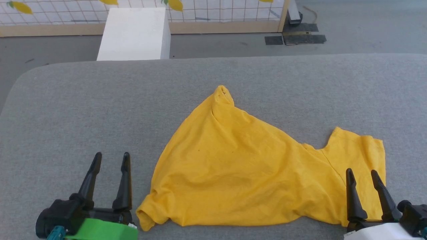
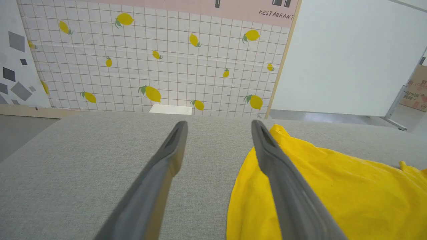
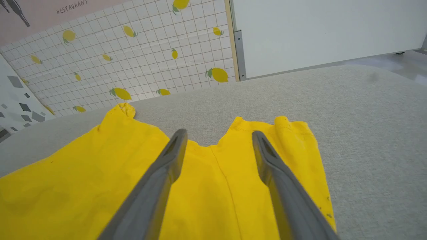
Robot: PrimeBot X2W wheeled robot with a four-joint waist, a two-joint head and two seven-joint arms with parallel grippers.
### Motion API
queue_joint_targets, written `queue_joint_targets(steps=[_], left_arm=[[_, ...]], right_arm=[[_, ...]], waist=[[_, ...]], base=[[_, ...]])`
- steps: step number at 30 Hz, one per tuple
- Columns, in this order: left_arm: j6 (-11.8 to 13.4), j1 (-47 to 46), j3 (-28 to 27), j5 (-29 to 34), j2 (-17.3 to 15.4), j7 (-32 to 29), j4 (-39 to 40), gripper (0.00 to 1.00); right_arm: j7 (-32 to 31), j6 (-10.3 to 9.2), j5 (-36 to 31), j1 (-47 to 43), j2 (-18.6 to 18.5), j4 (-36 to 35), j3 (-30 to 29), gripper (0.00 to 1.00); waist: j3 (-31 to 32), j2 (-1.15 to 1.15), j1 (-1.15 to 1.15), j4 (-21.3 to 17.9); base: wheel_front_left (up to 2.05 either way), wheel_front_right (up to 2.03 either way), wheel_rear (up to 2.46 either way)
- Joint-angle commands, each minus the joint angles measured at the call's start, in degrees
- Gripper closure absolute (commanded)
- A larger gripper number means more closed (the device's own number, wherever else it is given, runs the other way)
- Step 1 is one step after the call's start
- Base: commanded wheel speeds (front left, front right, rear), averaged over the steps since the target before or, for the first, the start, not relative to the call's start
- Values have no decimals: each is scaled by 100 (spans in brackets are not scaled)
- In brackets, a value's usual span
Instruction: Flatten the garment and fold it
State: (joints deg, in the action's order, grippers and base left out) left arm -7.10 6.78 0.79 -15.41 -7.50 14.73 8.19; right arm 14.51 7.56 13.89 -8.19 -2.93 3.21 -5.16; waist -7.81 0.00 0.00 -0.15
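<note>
Currently the bright yellow soft T-shirt (image 1: 253, 173) lies crumpled on the grey fabric-covered table w/ rounded corners (image 1: 100, 100), plain yellow side up. It forms a rough triangle. One bunched corner points away from the robot near the table's middle, a rolled corner sits at the near left, and a flap w/ a curved notch beside it spreads to the right. Wrinkles run diagonally across the cloth.

The left gripper w/ two long dark fingers (image 1: 112, 155) sits at the lower left of the head view. Its fingers are apart, w/ bare grey table seen btwn them. It is just beside the shirt's near-left edge, apart from it.

The right gripper (image 1: 362, 171) is at the lower right, fingers likewise spread and holding nothing, over the shirt's right flap. Whether it touches the cloth can't be told. In the right wrist view a seam runs btwn the fingers and the notch lies just ahead of the tips.

Beyond the table's far edge stand a white rectangular block (image 1: 135, 33) on grey floor (image 1: 367, 30) and a white tiled wall panel w/ lemon print (image 2: 166, 66).
</note>
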Motion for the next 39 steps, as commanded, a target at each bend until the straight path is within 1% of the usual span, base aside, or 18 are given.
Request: queue_joint_targets(steps=[1, 2, 4, 7, 8, 11, 14, 17, 21, 25, 27, 29, 31, 32, 33, 35, 39], left_arm=[[-38, -132, 79, 50, -155, 27, -3, 0], [-38, -219, 141, 19, -234, 27, -16, 0], [-38, -486, 386, -43, -516, 27, -90, 0], [-38, -1079, 947, -156, -1111, -125, -404, 0], [-38, -1286, 1105, -247, -1232, -243, -506, 0], [-38, -2043, 1815, -613, -1653, -960, -897, 0], [-38, -2693, 2406, -1032, -1882, -1631, -1247, 0], [-38, -3303, 2963, -1546, -2007, -2222, -1700, 0], [-38, -3743, 3481, -2237, -2078, -3053, -2284, 0], [-38, -4034, 3779, -2695, -2154, -3724, -2773, 0], [-38, -4130, 3936, -2785, -2194, -4011, -2998, 0], [-38, -4140, 3991, -2967, -2147, -4256, -3228, 0], [-38, -4104, 4167, -3149, -2092, -4450, -3264, 0], [-38, -4074, 4233, -3224, -2081, -4480, -3265, 63], [-38, -4045, 4321, -3270, -2088, -4493, -3253, 100], [-38, -3991, 4491, -3374, -2139, -4438, -3203, 100], [-38, -4115, 4617, -3441, -2347, -4070, -3019, 100]], right_arm=[[45, -8, 24, 98, 4, -44, -18, 0], [45, -8, 22, 113, 4, -64, -34, 0], [47, -8, 32, 135, 5, -106, -76, 0], [47, -8, 55, 156, 5, -127, -71, 0], [48, -8, 65, 169, 5, -117, -57, 0], [48, -8, 106, 228, 5, -121, 6, 0], [48, -8, 123, 309, 5, -140, 89, 0], [48, -8, 143, 388, 5, -151, 145, 0], [48, -8, 148, 451, 5, -137, 175, 0], [49, -8, 174, 493, 5, -138, 216, 0], [49, -8, 191, 511, 5, -141, 257, 0], [49, -8, 212, 519, 5, -141, 283, 0], [49, -8, 241, 511, 5, -137, 284, 0], [49, -8, 251, 504, 5, -132, 288, 0], [49, -8, 258, 496, 5, -125, 295, 0], [49, -8, 271, 469, 5, -111, 303, 0], [49, -8, 282, 417, 5, -112, 277, 0]], waist=[[-54, 0, 0, -37], [-85, 0, 0, -41], [-149, 0, 0, -39], [-301, 0, 0, -25], [-335, 0, 0, -19], [-500, 0, 0, -14], [-648, 0, 0, -38], [-788, 0, 0, -88], [-909, 0, 0, -181], [-1021, 0, 0, -306], [-1064, 0, 0, -379], [-1079, 0, 0, -450], [-1070, 0, 0, -507], [-1057, 0, 0, -533], [-1040, 0, 0, -559], [-992, 0, 0, -602], [-911, 0, 0, -642]], base=[[0, 0, 0], [0, 0, 0], [0, 0, 0], [0, 0, 0], [0, 0, 0], [0, 0, 0], [0, 0, 0], [0, 0, 0], [0, 0, 0], [0, 0, 0], [0, 0, 0], [0, 0, 0], [0, 0, 0], [0, 0, 0], [0, 0, 0], [0, 0, 0], [0, 0, 0]])
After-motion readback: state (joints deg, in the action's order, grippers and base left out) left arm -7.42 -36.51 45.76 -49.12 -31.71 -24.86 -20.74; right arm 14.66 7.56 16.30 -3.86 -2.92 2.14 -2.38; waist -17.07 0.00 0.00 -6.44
